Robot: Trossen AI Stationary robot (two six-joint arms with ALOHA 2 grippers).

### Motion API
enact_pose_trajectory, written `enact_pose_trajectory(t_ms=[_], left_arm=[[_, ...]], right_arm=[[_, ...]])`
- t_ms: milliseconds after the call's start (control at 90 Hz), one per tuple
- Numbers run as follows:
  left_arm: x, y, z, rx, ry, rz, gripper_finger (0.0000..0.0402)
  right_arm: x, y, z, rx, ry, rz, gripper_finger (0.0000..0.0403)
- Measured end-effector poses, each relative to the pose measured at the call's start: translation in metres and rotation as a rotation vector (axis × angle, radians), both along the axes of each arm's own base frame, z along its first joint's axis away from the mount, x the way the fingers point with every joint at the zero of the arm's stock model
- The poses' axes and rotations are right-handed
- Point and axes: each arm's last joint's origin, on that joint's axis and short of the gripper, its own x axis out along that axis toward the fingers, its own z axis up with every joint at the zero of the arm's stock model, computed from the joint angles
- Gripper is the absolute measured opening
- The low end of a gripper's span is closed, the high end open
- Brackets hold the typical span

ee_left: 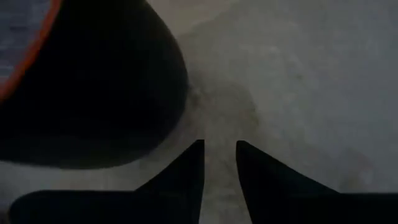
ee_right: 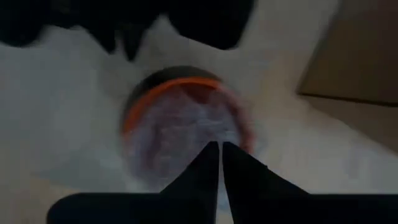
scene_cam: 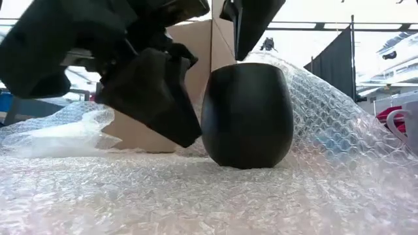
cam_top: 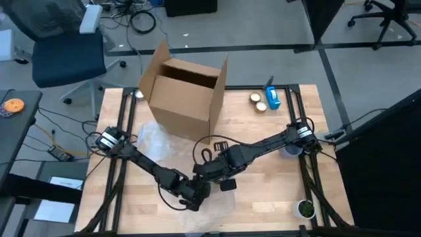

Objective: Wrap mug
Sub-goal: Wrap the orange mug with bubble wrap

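A round black mug with an orange rim stands upright on a sheet of bubble wrap spread over the table's near middle. My right gripper hangs just above the mug's mouth, shut on a raised part of the wrap. This part climbs one side of the mug and lies over its mouth. My left gripper points down at the wrap right beside the mug, its fingers a little apart with nothing plainly between them. I cannot tell whether it touches the wrap. My right gripper pinches the bubble wrap between its two fingertips where it lies over the mug's mouth. The fingers come from above, pointing down. The wrap rises from the table beside the mug up to the fingers and veils the orange rim.
An open cardboard box stands behind the mug at the table's far middle. Tape rolls and a blue object lie at the far right. A small cup is at the near right corner. A pale mug stands beside the wrap.
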Motion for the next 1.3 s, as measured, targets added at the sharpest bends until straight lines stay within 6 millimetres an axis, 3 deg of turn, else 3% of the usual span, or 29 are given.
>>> enact_pose_trajectory(t_ms=[122, 411, 578, 678, 800, 1011, 1144, 1300], left_arm=[[-0.002, -0.003, 0.004, 0.045, 0.008, 0.011, 0.0078], [-0.007, -0.01, 0.011, 0.112, 0.036, 0.007, 0.0078], [-0.01, -0.011, 0.01, 0.128, 0.058, 0.002, 0.0078], [-0.015, -0.01, 0.014, 0.143, 0.073, 0.004, 0.0078], [-0.028, -0.009, 0.033, 0.154, 0.063, 0.033, 0.0078], [-0.071, -0.013, 0.064, 0.099, 0.136, 0.077, 0.0078], [-0.099, -0.033, 0.075, -0.086, 0.22, 0.056, 0.0078], [-0.128, -0.066, 0.072, -0.203, 0.308, -0.081, 0.0078]], right_arm=[[0.004, -0.005, -0.008, 0.015, 0.002, -0.012, 0.0], [0.004, -0.013, -0.069, 0.151, 0.062, -0.005, 0.0], [-0.002, -0.017, -0.085, 0.168, 0.116, -0.012, 0.0], [-0.002, -0.016, -0.084, 0.172, 0.118, -0.011, 0.0], [0.002, -0.014, -0.078, 0.181, 0.095, -0.004, 0.0], [0.009, -0.007, -0.063, 0.208, 0.039, 0.013, 0.0], [0.011, -0.004, -0.058, 0.213, 0.021, 0.022, 0.0], [0.01, -0.002, -0.058, 0.21, 0.021, 0.025, 0.0]])
